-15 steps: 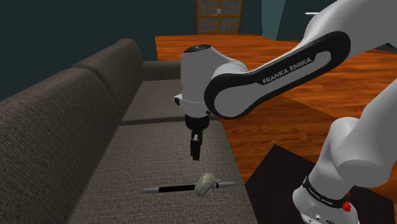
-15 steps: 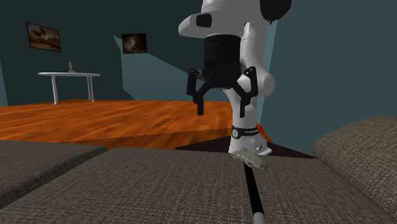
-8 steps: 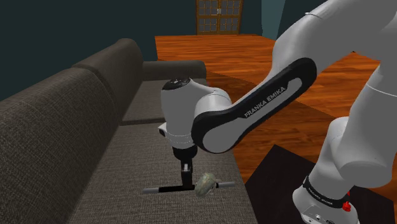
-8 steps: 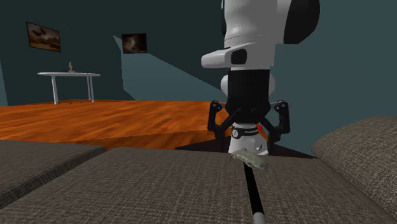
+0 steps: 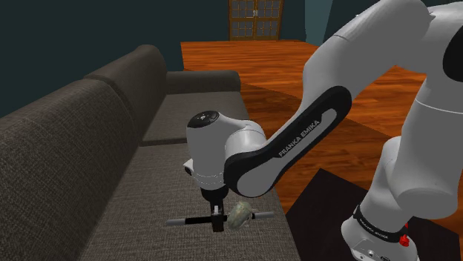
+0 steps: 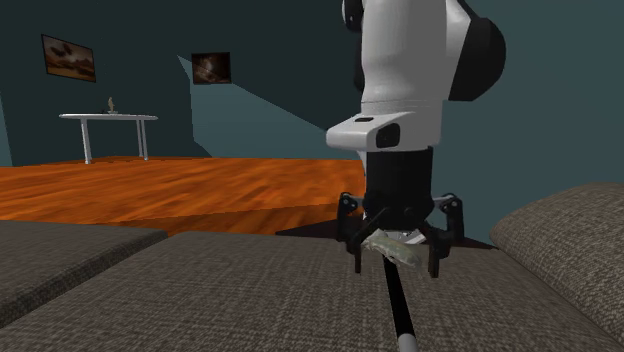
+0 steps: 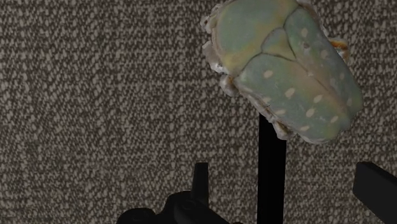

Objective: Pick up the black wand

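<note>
Plainly, risk: the tool (image 6: 396,262) may close on the beetle (image 5: 239,215) instead of the wand (image 5: 196,220). The beetle rests on the rod, just at the tool's 3 o'clock in the shoulder view.
Second risk: the fingers (image 7: 200,184) look close to the sofa (image 5: 111,148). Pressing lower could dig into the fabric, and a thin round rod may roll or slip out as they close.
Arm: elbow high, forearm sloping down toward 8 o'clock in the shoulder view, tool pointing straight down.
Tool: fingers apart, one on either side of the wand, holding nothing.
Wand: flat on the sofa seat near its front edge, running 9 to 3 o'clock in the shoulder view.
</note>
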